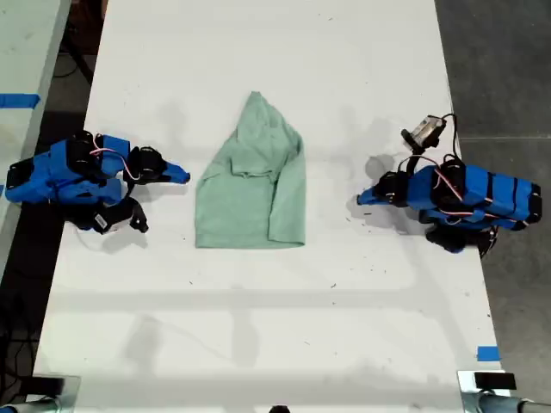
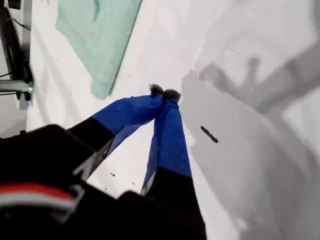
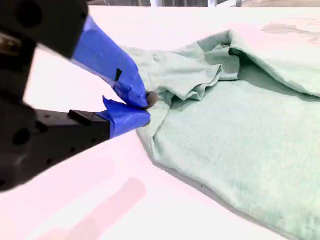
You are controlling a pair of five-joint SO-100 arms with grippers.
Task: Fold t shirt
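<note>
Blue-taped jaws of my second gripper point(image 3: 147, 110) sat all but pressed together, a sliver between the tips and, as far as I could tell, no cloth in it. Just ahead of those tips lay the side edge of the mint-green t shirt point(image 3: 235, 145), partly folded, on the white table point(image 1: 258, 327). My first gripper point(image 2: 164, 93) was pressed shut on nothing, with the shirt farther ahead of it, well apart. To do this fold well, I judged that both should spread first, slide one jaw under the nearest edge, pinch a single layer, and lift together so the cloth would not bunch. The shirt's long axis ran crosswise to both grippers' reach: the straight hem pointed to the exterior view's bottom, the narrowed bunched end to its top.
</note>
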